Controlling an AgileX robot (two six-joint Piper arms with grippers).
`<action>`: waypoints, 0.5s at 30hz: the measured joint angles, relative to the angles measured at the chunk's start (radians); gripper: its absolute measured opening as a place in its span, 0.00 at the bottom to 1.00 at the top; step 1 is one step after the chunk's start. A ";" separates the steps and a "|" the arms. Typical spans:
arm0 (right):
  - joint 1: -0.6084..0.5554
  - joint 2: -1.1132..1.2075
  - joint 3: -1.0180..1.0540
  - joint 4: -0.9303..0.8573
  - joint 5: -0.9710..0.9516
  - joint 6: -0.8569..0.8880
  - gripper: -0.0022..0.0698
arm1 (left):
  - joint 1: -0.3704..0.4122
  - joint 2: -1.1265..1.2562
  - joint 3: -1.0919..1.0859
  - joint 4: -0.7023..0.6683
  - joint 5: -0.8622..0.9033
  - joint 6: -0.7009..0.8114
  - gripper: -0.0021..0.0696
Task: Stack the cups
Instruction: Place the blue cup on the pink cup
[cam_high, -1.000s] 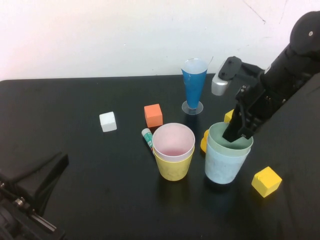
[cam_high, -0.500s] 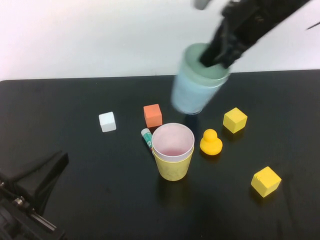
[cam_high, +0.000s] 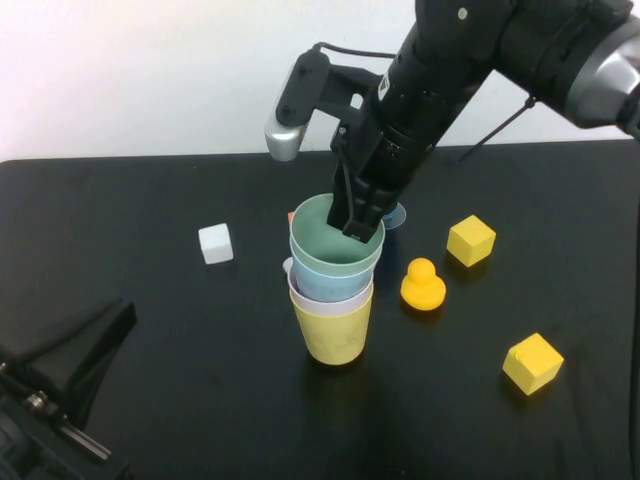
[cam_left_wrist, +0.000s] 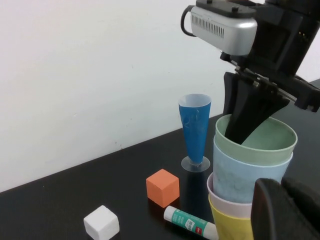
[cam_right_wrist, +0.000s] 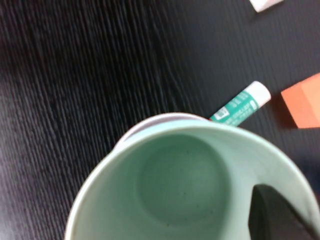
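Observation:
The four cups stand nested in one stack at the table's middle: yellow (cam_high: 335, 335) at the bottom, then pink (cam_high: 297, 290), light blue (cam_high: 325, 282) and pale green (cam_high: 325, 235) on top. My right gripper (cam_high: 360, 225) is shut on the far rim of the green cup, with one finger (cam_right_wrist: 280, 215) inside it. The stack also shows in the left wrist view, with green (cam_left_wrist: 265, 142) over blue (cam_left_wrist: 240, 175), pink (cam_left_wrist: 225, 202) and yellow (cam_left_wrist: 232, 227). My left gripper (cam_left_wrist: 281, 187) is shut and empty, parked at the near left (cam_high: 65, 365), apart from the stack.
The tall blue cone glass (cam_left_wrist: 195, 127) stands behind the stack. An orange cube (cam_left_wrist: 162, 187), a glue stick (cam_left_wrist: 190, 221) and a white cube (cam_high: 215, 243) lie to its left. A yellow duck (cam_high: 422, 285) and two yellow cubes (cam_high: 471, 240) (cam_high: 532, 362) lie to its right.
My right gripper lifted the green cup nested in the blue cup from the right, carried the pair left and lowered it into the pink cup. The left arm has not moved.

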 joint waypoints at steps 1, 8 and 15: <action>0.000 0.001 0.000 -0.003 0.000 0.000 0.09 | 0.000 0.000 0.000 0.000 0.000 0.000 0.03; 0.000 0.001 0.000 -0.004 0.000 0.038 0.19 | 0.000 0.000 0.000 0.000 -0.004 0.004 0.03; 0.000 -0.050 0.000 0.003 0.000 0.086 0.30 | 0.000 0.000 0.000 0.000 -0.004 0.010 0.03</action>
